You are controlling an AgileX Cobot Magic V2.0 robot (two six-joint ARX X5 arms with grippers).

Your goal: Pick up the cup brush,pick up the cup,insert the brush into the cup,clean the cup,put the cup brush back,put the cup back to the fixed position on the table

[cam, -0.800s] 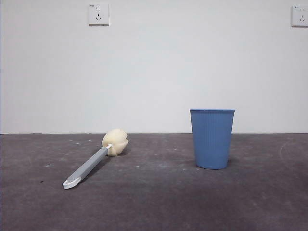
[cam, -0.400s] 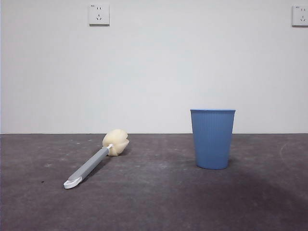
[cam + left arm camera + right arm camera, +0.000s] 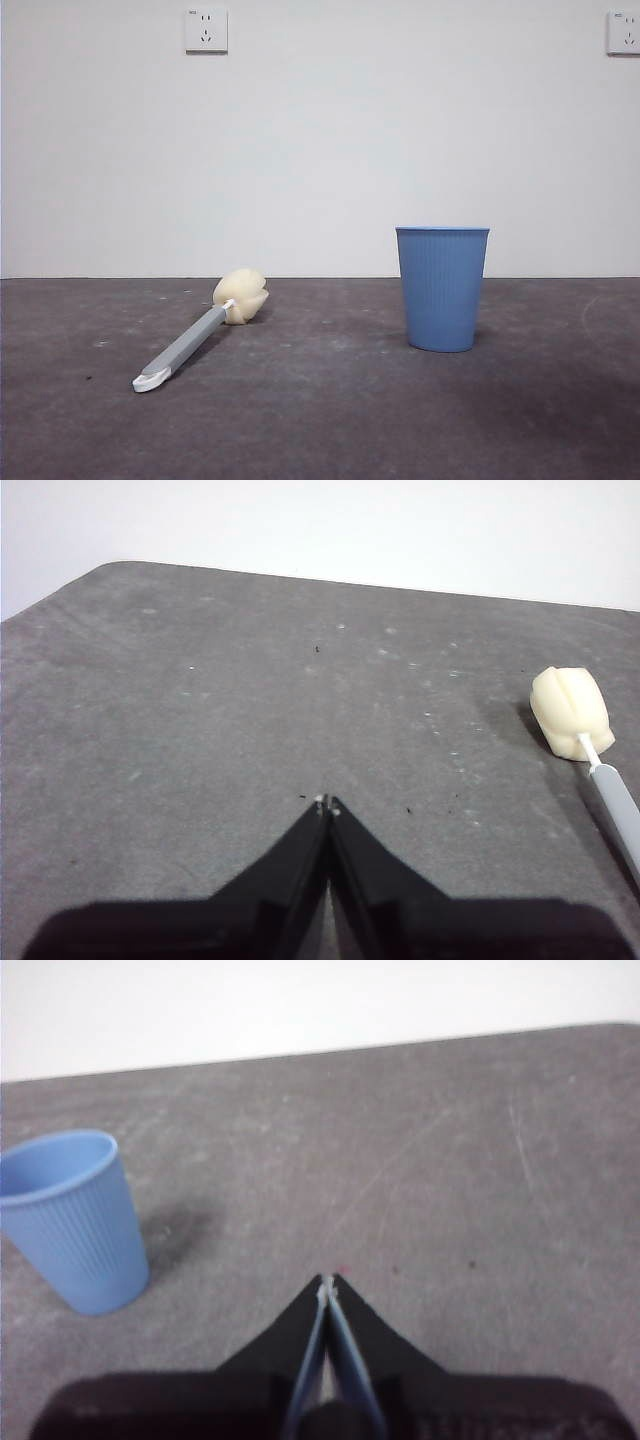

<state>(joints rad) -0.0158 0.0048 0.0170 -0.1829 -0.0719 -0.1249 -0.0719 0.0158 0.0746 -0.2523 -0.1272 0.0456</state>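
Note:
The cup brush (image 3: 195, 335) lies flat on the table (image 3: 320, 420) at the left, its cream sponge head (image 3: 241, 296) toward the wall and its white looped tip nearest the camera. The left wrist view catches the sponge head (image 3: 570, 712) and a piece of grey handle off to one side of my left gripper (image 3: 327, 803), which is shut and holds nothing. The light blue cup (image 3: 441, 288) stands upright at the right. In the right wrist view the cup (image 3: 72, 1218) stands well to the side of my right gripper (image 3: 327, 1282), also shut and empty. Neither arm shows in the front view.
A white wall runs behind the table, with one socket (image 3: 206, 30) at the upper left and another (image 3: 622, 33) at the upper right. The table's rounded far corner (image 3: 120, 568) shows in the left wrist view.
The brush and the cup have not moved. A shadow on the table at the lower right has slid further right.

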